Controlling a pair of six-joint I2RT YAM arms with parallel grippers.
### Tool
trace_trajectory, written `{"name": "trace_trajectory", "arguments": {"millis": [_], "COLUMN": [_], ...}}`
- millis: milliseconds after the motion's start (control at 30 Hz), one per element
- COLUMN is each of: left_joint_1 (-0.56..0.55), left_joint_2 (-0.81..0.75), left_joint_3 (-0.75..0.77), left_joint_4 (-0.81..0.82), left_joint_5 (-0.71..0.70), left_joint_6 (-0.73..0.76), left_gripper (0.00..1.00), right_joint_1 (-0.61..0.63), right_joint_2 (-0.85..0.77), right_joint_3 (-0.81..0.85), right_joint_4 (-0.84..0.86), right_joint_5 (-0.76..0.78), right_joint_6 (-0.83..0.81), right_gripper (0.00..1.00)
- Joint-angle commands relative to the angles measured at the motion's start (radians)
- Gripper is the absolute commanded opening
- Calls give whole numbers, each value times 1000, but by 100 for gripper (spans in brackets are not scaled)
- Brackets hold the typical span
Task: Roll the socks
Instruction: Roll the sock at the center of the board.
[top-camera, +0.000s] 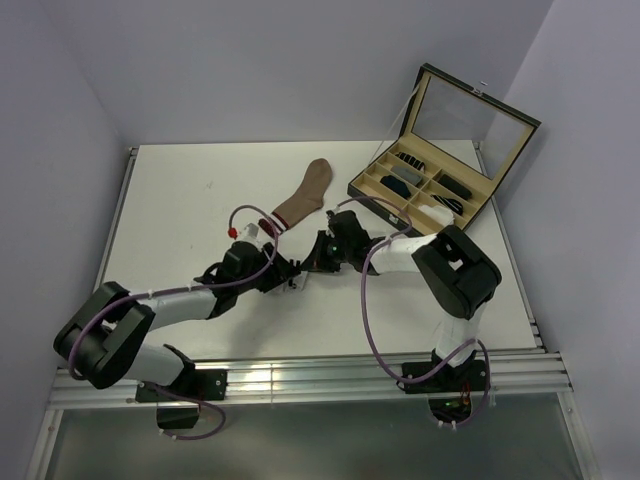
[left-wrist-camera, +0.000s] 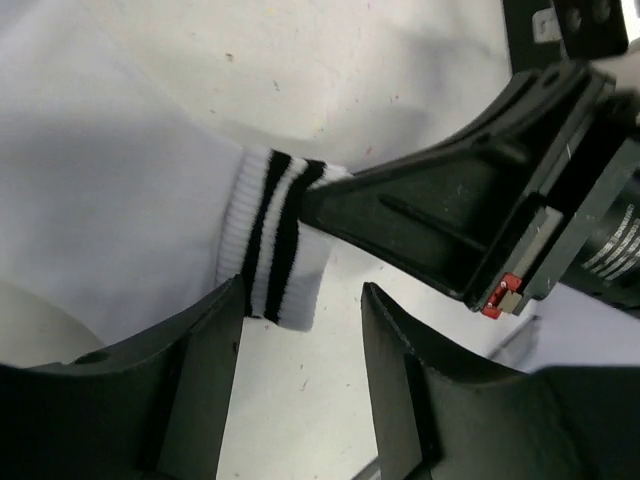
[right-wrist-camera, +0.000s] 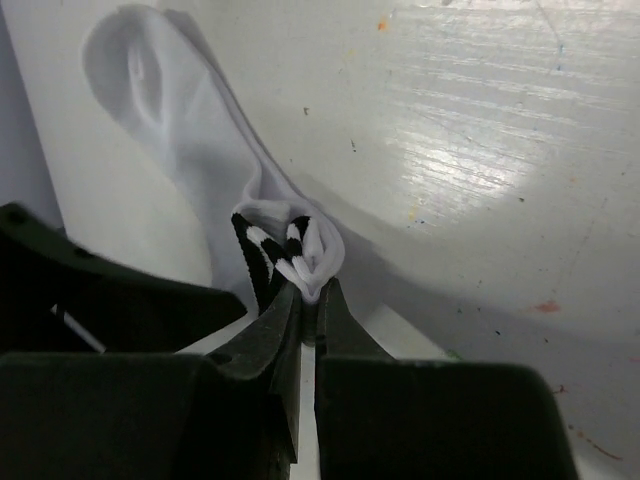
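Observation:
The white sock (left-wrist-camera: 110, 200) lies flat on the table, and its cuff with two dark stripes (left-wrist-camera: 272, 240) points toward both grippers. My right gripper (right-wrist-camera: 312, 288) is shut on a bunched corner of that cuff, seen in the left wrist view as a dark wedge (left-wrist-camera: 440, 225) pinching the fabric. The sock's foot (right-wrist-camera: 170, 110) stretches away up-left. My left gripper (left-wrist-camera: 300, 305) stands open just before the cuff, its left finger (left-wrist-camera: 200, 380) beside the cuff's edge and nothing between the jaws. The tan-brown sock (top-camera: 308, 192) lies flat behind the arms. Both grippers meet mid-table (top-camera: 300, 268).
An open black case (top-camera: 425, 190) with a clear lid (top-camera: 470, 115) stands at the back right, with small dark sock rolls in its compartments. Purple cables loop over both arms. The table's right rail (top-camera: 520, 270) runs close to the right arm.

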Motion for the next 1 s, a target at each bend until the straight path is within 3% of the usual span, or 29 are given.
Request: {"name": "trace_trajectory", "arguments": {"millis": [0,167,400,733,967], "left_joint_1": [-102,-296,-414,-503,-558], "left_joint_2": [-65,-34,95,237,343], "left_joint_3": [97,217,324,455,516], "left_joint_4": [-214,-357,-447,-561,-638], "left_joint_5": [-246,-556,-753,-935,-991], "left_joint_6": [135,230,261,305,290], "left_gripper": [55,56,55,50,35], "right_joint_1": [17,26,29,32,32], "right_joint_2": [-49,-45,-38,-35,-42], "right_joint_3": [59,90,118,127,135], "right_joint_4": [-115,-172,-228,-235,-242], "right_joint_5": [87,110,129,124,116], "right_joint_6": [-46,-37,-32,-22,-17], "right_gripper": [0,0,0,0,0]}}
